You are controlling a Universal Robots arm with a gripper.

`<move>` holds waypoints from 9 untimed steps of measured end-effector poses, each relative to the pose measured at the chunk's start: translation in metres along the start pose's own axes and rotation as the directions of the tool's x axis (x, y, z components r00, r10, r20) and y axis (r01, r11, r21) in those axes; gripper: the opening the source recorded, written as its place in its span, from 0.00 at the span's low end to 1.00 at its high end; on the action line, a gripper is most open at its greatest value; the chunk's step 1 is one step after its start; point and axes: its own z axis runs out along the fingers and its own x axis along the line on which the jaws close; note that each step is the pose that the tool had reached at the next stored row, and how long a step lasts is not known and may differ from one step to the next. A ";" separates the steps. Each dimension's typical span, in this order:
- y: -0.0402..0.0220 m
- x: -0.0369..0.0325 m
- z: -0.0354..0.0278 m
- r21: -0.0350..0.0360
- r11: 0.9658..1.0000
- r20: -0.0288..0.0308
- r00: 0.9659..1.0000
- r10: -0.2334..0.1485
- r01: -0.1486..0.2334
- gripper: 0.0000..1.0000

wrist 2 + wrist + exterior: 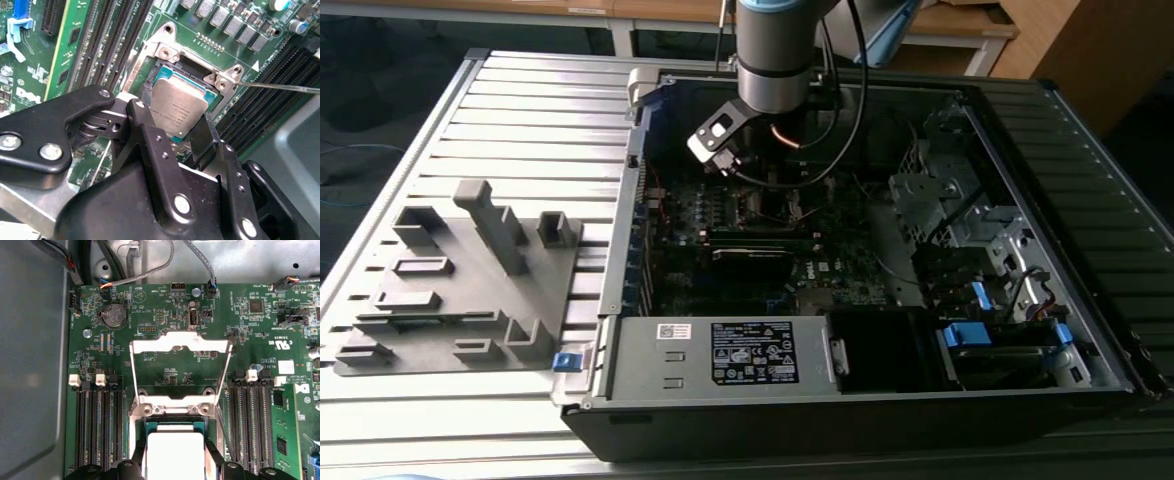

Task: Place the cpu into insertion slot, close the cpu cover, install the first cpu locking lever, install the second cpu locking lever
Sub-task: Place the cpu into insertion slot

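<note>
The jaws are clenched on the chip (178, 106), pinching two opposite edges of its silvery top. They hold it right over the square socket (192, 64), whose dark inside shows just past the chip's edge. The chip is not yet seated. Beyond the socket the thin silver cover (150, 345) stands swung open. Long black memory slots (97, 430) run along both sides. In the exterior view the arm (774, 50) reaches into the open computer case (854, 410) near twelve o'clock, and a grey parts holder (454, 290) lies on the slatted worktop (520, 110) at nine o'clock from the case.
</note>
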 end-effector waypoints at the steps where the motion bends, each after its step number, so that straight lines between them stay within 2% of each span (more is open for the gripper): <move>1: -0.0001 0.0000 0.0005 0.000 1.000 0.000 1.000 0.000 0.000 0.54; 9: 0.0005 0.0000 0.0013 0.000 1.000 0.000 1.000 0.000 0.000 0.54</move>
